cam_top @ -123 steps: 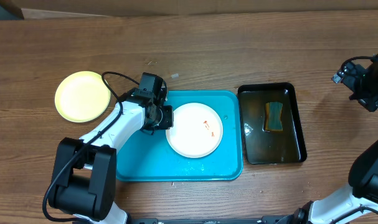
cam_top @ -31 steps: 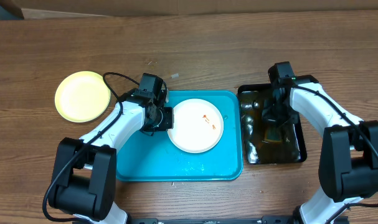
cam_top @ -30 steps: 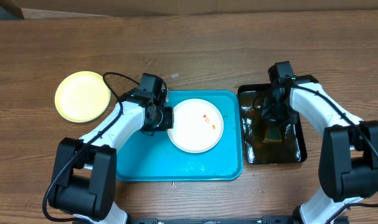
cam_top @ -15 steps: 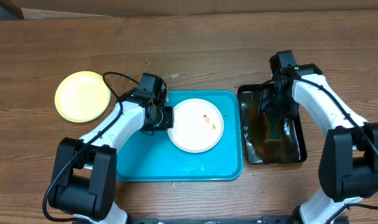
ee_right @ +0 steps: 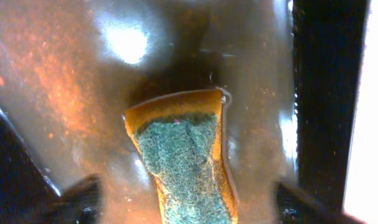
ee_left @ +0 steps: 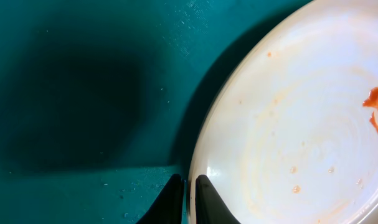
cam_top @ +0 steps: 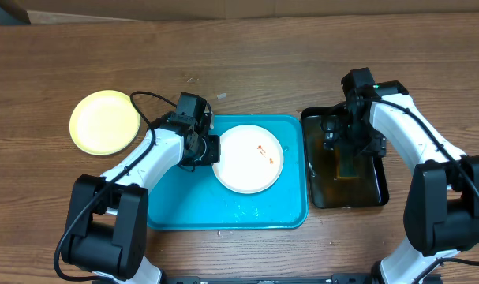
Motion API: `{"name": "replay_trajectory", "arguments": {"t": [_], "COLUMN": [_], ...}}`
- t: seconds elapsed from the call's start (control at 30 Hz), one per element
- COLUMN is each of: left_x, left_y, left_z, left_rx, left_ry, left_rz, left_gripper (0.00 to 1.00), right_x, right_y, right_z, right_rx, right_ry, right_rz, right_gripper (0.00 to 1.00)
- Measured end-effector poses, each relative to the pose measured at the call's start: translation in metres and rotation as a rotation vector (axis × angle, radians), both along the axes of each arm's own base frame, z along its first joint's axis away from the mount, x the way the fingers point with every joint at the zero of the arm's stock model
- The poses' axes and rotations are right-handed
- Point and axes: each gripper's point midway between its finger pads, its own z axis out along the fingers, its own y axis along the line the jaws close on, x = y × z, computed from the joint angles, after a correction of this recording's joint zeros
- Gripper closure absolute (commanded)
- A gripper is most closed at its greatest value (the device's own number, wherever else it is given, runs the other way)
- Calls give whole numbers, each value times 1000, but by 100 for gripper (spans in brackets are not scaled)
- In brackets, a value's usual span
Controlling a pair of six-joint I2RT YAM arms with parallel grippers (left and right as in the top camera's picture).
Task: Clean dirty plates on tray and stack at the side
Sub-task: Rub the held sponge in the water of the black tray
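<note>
Yellow plate (cam_top: 105, 121): on the table, far left, close beside the tray (cam_top: 176, 209).
My left gripper (ee_left: 187, 199): clenched on the left rim of the white plate (cam_top: 251, 160).
White plate: lies in the tray, with red smears near its middle.
Black tray (cam_top: 377, 193): just right of the tray, holds water and a sponge (ee_right: 182, 155).
My right gripper (cam_top: 343, 147): above the sponge, jaws spread wide on either side of it, gripping nothing.

A brown wood-grain table (cam_top: 302, 47) fills nearly the whole overhead view. A pale, cardboard-coloured strip (cam_top: 121, 12) runs along the top edge.
</note>
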Motion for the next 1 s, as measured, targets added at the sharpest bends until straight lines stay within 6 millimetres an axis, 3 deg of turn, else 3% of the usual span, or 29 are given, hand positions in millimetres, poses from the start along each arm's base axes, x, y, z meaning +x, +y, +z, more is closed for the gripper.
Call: {"name": "replay_trajectory", "arguments": {"t": [0.23,0.47,0.5,0.53,0.63,0.7,0.73,0.9,1.0], "left_x": [0,0,0,0,0,0,0,1,2], "left_y": [0,0,0,0,0,0,0,0,1], "left_z": [0,0,0,0,0,0,0,0,0], "left_rx": [0,0,0,0,0,0,0,-1,7], "left_ry": [0,1,0,1,1,1,0,-5,-8], "left_rz": [0,0,0,0,0,0,0,-1,11], "left_gripper": [89,86,86,86,86,87,95,96,96], "right_x": [1,-8,-9,-10,-13,-14,-14,-18,-8], "right_y": [0,2,4,6,9,10,10,10,11], "right_z": [-4,-31,-34,-36,-40,-40,-40,-34,-24], "right_rx": [-2,23,34,47,63,70,71,69,73], "right_ry": [-9,-16,-15,-16,-8,-5,-5,24,1], "right_rz": [2,1,1,1,7,6,5,5,7], "right_gripper": [44,45,48,57,93,96,96,96,96]}}
